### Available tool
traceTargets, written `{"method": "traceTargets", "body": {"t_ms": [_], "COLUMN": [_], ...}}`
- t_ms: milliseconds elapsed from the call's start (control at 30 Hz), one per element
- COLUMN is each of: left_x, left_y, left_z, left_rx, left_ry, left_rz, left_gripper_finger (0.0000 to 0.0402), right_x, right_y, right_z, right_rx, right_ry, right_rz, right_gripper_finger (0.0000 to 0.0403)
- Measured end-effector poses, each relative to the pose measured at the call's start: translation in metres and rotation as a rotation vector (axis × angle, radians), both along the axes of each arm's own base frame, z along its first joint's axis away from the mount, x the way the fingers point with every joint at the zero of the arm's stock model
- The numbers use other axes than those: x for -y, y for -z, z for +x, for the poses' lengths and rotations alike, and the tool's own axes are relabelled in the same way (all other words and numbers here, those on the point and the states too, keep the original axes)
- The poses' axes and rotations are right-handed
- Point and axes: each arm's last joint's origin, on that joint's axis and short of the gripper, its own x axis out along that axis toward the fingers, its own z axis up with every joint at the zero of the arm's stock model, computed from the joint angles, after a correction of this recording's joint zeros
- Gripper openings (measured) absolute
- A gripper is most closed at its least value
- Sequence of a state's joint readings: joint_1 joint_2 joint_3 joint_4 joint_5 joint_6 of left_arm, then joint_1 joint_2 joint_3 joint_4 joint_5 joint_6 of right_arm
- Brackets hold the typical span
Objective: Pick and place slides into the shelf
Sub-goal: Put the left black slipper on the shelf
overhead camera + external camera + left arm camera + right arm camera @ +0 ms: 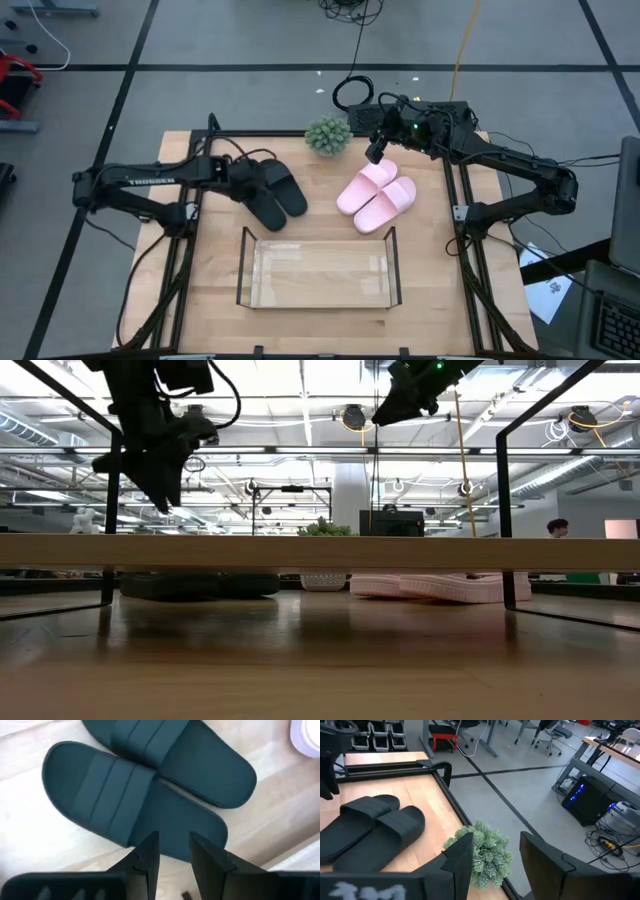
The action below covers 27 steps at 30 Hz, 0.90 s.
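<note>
The two black slides (275,192) lie side by side, soles down, on the table's left half; the left wrist view shows them close up (135,795). My left gripper (245,180) hovers open above them (174,851), raised clear in the low view (160,485). The two pink slides (378,195) lie together right of centre, soles down (440,585). My right gripper (378,148) hangs open high above their far end (400,405), its fingers (495,855) framing the plant. The clear shelf (318,272) stands at the near middle with nothing in it.
A small potted plant (328,135) stands at the far edge between the two pairs (482,852). Black frame posts (505,510) rise at the shelf's ends. Bare wood lies left and right of the shelf. A person (557,528) shows far off in the room.
</note>
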<state>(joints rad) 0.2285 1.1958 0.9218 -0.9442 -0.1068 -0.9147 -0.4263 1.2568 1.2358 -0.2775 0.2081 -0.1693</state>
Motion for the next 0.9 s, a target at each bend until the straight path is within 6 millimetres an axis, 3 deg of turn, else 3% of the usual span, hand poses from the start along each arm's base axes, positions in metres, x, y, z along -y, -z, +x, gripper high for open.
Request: {"method": "traceTargets", "body": {"t_ms": [367, 733, 900], "left_x": [-0.046, -0.083, -0.090], "left_y": [-0.006, 0.025, 0.026], "left_z": [-0.030, -0.056, -0.064], "left_rx": [0.028, 0.113, 0.138], "left_ry": [0.080, 0.143, 0.148], "left_rz": [-0.086, -0.280, -0.274], "left_gripper_finger": [0.0104, 0.0104, 0.0104], "right_x": [0.000, 0.000, 0.000], "right_y": [0.001, 0.002, 0.002], "right_z": [0.000, -0.001, -0.001], "right_rx": [-0.014, -0.022, -0.025], "right_ry": [0.000, -0.002, -0.003], "right_rz": [0.006, 0.006, 0.003], "right_gripper_finger": [0.0153, 0.0153, 0.0153]}}
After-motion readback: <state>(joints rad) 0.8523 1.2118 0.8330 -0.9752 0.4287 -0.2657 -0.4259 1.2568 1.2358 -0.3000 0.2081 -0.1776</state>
